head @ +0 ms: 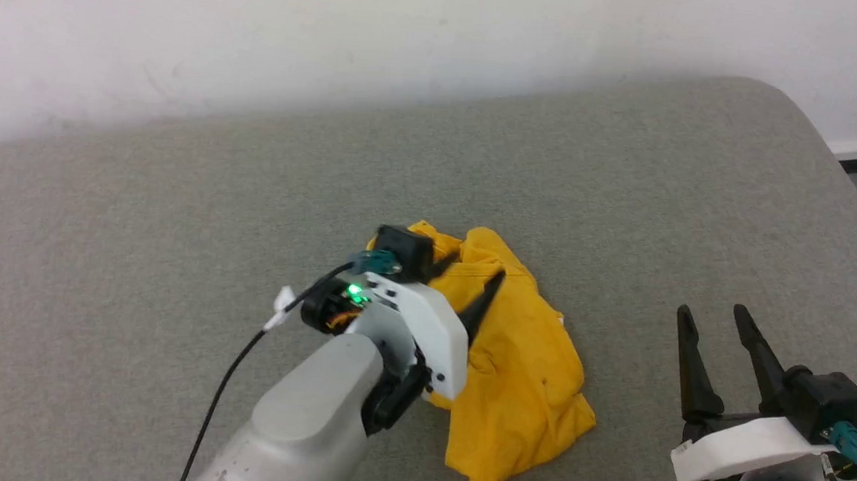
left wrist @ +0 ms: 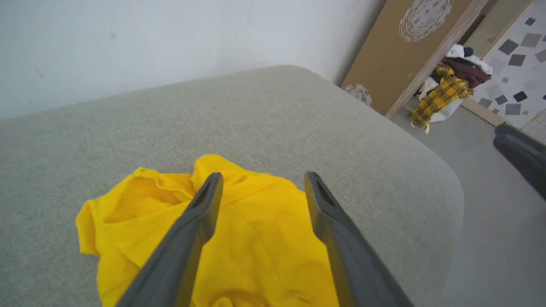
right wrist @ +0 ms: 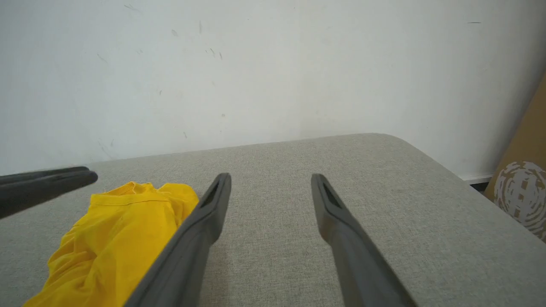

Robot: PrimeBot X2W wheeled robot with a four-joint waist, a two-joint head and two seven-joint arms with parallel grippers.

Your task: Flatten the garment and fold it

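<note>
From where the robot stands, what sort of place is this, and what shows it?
Likely an indoor room set up for folding laundry: a grey fabric-covered surface against a plain white wall, a crumpled yellow garment lying on it, and a heap of clothes on the floor beyond.

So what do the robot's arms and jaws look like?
Each arm has a pale grey forearm and a white wrist housing ending in two long, dark, tapering jaws. A black cable runs along the left arm, where a green light glows.
</note>
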